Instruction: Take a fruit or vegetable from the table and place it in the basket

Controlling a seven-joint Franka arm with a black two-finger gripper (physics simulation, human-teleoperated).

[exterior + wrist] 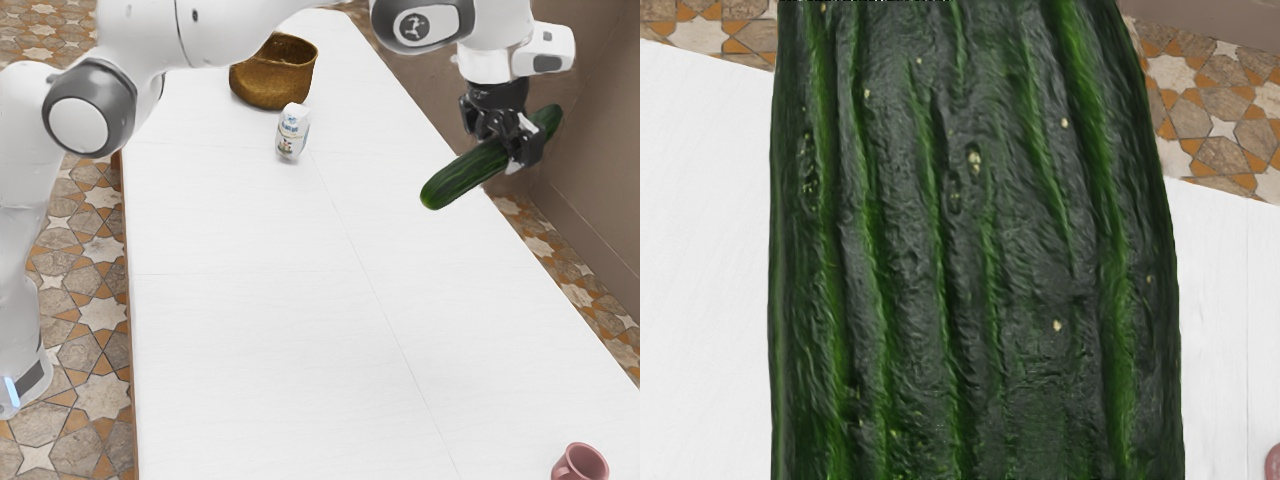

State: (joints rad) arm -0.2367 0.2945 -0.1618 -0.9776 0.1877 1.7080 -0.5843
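A cucumber (975, 250) is hanging clenched in the gripper (516, 157), the lift done, the basket (272, 84) well apart from both, awaiting placement.

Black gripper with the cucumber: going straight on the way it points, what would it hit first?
Likely the white table near its edge, the held cucumber touching first; depth is unclear, so the gripper might just miss.
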